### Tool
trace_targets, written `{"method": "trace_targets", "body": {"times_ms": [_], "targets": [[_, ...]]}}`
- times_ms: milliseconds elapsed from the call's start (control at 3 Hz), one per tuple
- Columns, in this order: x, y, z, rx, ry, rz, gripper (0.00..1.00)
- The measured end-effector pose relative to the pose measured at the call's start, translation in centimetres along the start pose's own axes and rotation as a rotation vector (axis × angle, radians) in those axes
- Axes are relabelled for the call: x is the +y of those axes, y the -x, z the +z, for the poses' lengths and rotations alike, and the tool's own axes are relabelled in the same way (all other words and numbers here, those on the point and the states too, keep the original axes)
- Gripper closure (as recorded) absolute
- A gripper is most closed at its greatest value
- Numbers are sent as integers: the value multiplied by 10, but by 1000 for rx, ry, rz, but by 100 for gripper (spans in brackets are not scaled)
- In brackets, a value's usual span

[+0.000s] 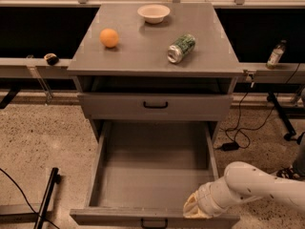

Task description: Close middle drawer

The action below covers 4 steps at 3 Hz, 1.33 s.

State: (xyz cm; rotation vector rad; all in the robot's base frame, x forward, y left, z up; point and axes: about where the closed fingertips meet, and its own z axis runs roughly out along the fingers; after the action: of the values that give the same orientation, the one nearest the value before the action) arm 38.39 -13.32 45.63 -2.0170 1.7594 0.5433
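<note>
Sitting at the pulled-out middle drawer, the gripper conceals its own state.

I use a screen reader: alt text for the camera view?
The middle drawer of a grey cabinet stands wide open, the gripper at its front right corner. On top: an orange, a bowl, a tipped can.

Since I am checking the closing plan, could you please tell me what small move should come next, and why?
Probably a short push toward the cabinet: the middle drawer stands wide open, and the gripper sits at the right end of its front edge, seemingly against it.
</note>
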Motion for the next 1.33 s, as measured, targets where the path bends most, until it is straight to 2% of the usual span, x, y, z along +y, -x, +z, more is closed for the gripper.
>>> {"method": "trace_targets", "body": {"times_ms": [333, 667, 1000, 1333], "targets": [[-6, 0, 0, 2, -8, 3, 100], [-33, 12, -23, -2, -89, -18, 100], [-50, 25, -54, -9, -172, -26, 100], [-40, 32, -68, -40, -135, 17, 100]]}}
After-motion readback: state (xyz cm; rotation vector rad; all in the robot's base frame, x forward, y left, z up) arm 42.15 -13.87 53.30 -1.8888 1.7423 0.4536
